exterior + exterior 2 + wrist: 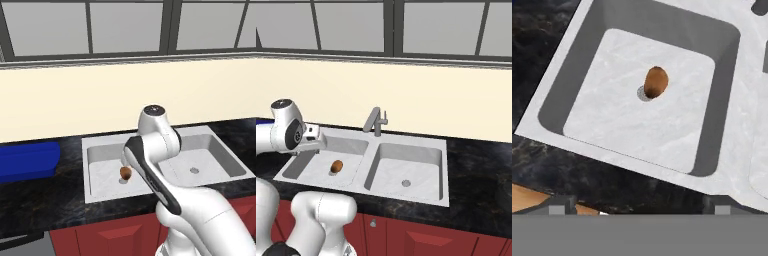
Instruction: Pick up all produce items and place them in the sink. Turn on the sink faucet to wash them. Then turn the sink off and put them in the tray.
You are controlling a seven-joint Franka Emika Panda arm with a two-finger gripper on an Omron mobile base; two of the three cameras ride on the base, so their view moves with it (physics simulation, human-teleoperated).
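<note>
Resting on the round drain of the left basin of the light grey marbled double sink [722, 65], small smooth brown-orange oval potato [656, 81], with jaws spread wide, poised high above, empty.

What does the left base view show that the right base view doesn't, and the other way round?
Left base view alone: more than a sliver of the blue tray on the black counter, left of the sink. Right base view alone: the grey faucet behind the divider between the basins, spout angled toward the left basin, with no water visible. Both: the double-basin sink, with the brown potato-like item lying by the left basin's drain, and the right basin with only its drain.
</note>
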